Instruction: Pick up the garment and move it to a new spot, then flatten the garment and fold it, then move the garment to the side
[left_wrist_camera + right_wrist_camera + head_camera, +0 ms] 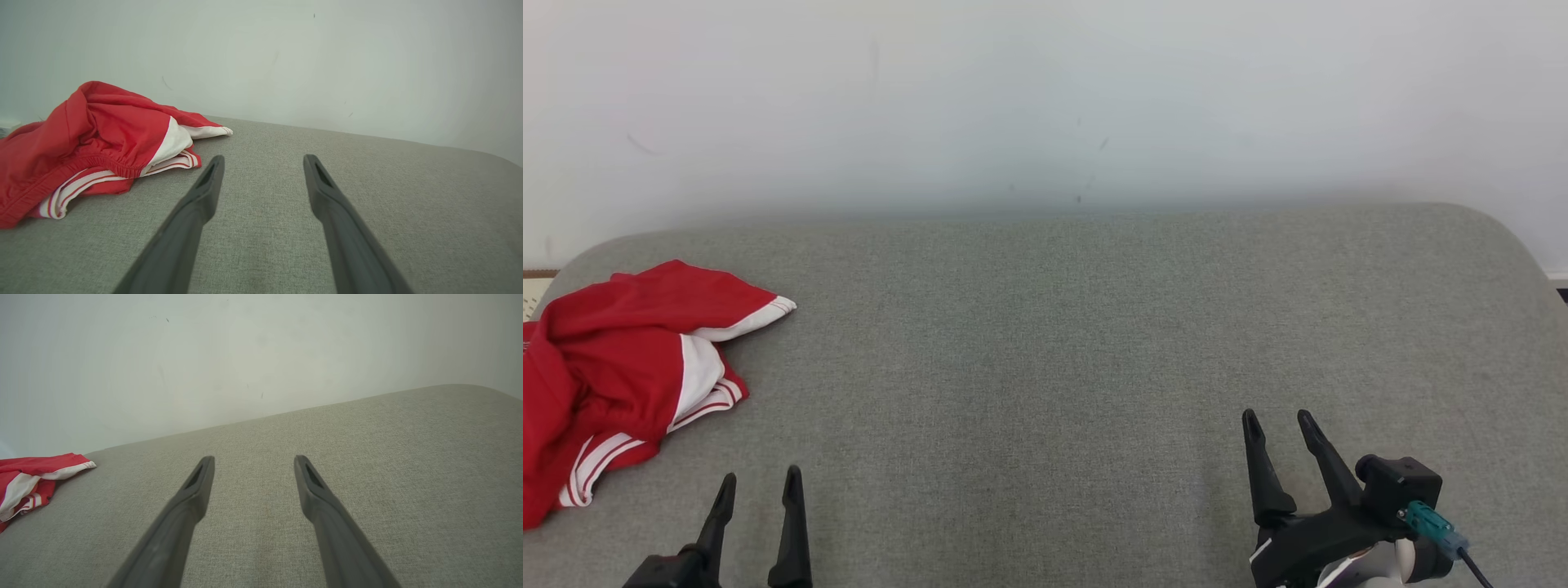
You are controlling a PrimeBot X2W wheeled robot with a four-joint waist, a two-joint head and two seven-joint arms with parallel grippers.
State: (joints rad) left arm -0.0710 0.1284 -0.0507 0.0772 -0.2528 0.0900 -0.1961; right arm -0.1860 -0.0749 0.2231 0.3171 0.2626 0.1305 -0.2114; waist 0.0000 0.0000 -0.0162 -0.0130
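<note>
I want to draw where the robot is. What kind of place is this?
Probably a plain indoor room for folding clothes, though I can't be sure. A grey cloth-covered surface meets a bare white wall, and a crumpled red-and-white garment lies at its left end.

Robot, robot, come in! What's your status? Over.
Left tool open, empty. Right tool open, empty. Crumpled red-and-white fabric garment at left edge of grey fabric surface, untouched. Nothing lying between tools and garment.
</note>
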